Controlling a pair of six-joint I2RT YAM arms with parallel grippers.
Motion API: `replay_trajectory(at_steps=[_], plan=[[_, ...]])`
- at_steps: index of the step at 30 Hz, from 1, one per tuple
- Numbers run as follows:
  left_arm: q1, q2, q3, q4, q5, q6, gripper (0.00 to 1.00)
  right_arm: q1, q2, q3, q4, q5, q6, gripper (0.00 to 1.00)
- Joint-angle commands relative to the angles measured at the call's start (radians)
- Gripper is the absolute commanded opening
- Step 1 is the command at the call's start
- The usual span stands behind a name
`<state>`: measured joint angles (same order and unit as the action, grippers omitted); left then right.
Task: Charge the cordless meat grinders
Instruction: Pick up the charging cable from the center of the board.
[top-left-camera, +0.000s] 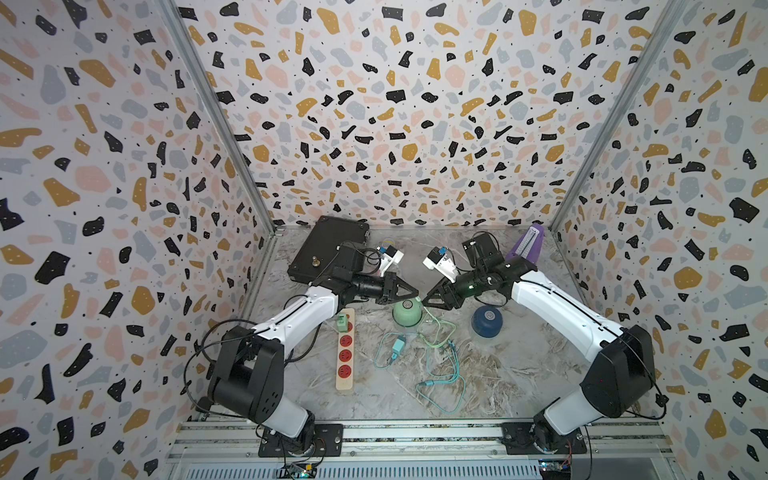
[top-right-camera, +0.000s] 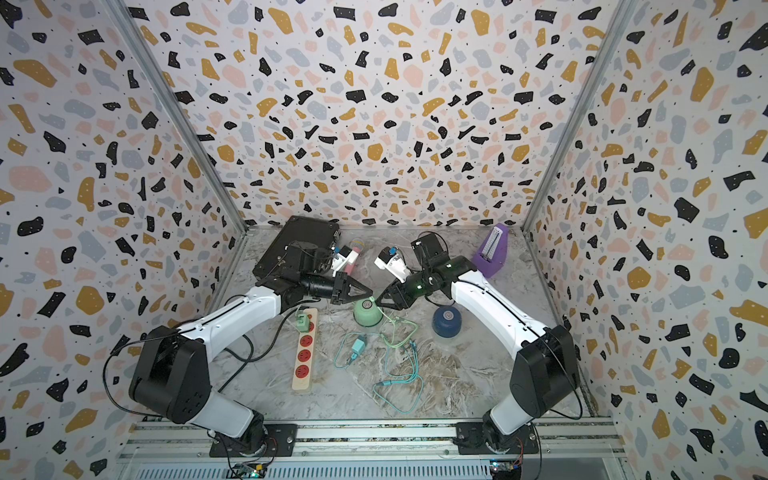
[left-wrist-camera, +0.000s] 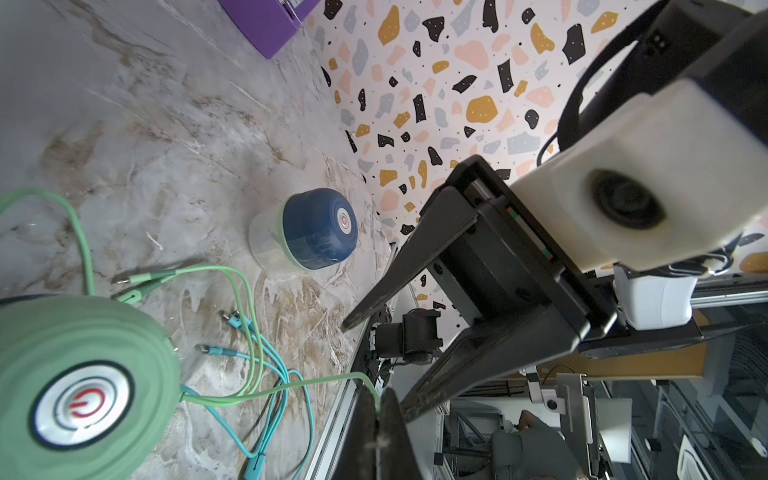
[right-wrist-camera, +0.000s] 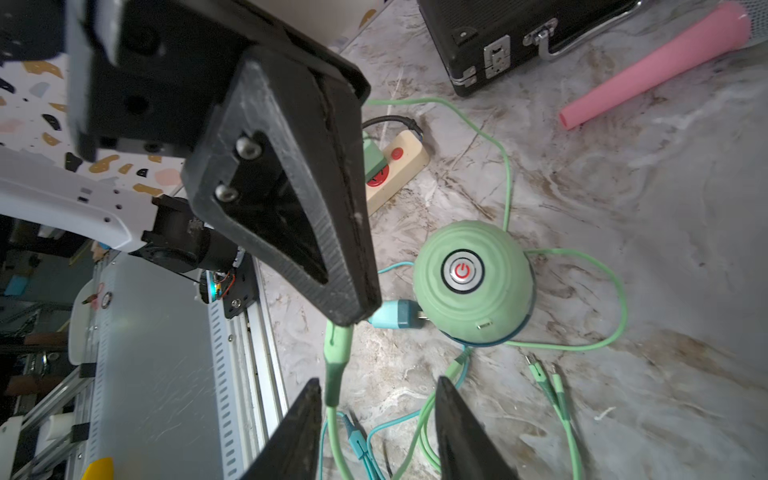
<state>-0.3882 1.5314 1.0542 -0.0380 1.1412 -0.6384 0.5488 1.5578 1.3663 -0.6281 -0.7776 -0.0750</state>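
Marbled tabletop inside speckled walls: the fingers of the left gripper (left-wrist-camera: 376, 405) are pinched together on a green cable (right-wrist-camera: 334, 374) near its plug. The fingers of the right gripper (right-wrist-camera: 378, 380) stand apart on either side of that cable. Both arms stretch inward, tips almost meeting just above the mint grinder (top-left-camera: 407, 312). The navy grinder (top-left-camera: 486, 322) stands apart on the right arm's side. A power strip (top-left-camera: 345, 349), loose teal cables (left-wrist-camera: 226, 352) and a black case (top-left-camera: 328, 245) lie around.

On the worktop (top-left-camera: 519, 374), the power strip (top-left-camera: 345, 351) is lying left of the first meat grinder (top-left-camera: 407, 313); the second meat grinder (top-left-camera: 486, 322) is sitting farther right. Cables (top-left-camera: 451, 345) are sprawling before both, a case (top-left-camera: 328, 245) behind the strip.
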Motion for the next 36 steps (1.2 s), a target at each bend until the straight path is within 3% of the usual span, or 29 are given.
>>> replay_trajectory(at_steps=[1, 11, 26, 32, 36], plan=[[0.005, -0.033, -0.022, 0.093, 0.063, 0.017, 0.00, -0.012, -0.027, 0.011, 0.008, -0.123, 0.043, 0.44], [0.005, -0.045, -0.056, 0.262, 0.073, -0.099, 0.00, -0.013, 0.003, 0.006, -0.004, -0.192, 0.066, 0.40], [0.011, -0.060, -0.068, 0.218, 0.059, -0.075, 0.00, -0.026, -0.001, -0.007, -0.014, -0.199, 0.079, 0.07], [0.011, -0.068, -0.069, 0.190, 0.057, -0.053, 0.00, -0.026, 0.026, 0.010, -0.025, -0.216, 0.099, 0.00], [0.027, -0.091, -0.027, 0.009, 0.017, 0.075, 0.18, -0.026, 0.043, 0.026, -0.092, -0.182, 0.088, 0.00]])
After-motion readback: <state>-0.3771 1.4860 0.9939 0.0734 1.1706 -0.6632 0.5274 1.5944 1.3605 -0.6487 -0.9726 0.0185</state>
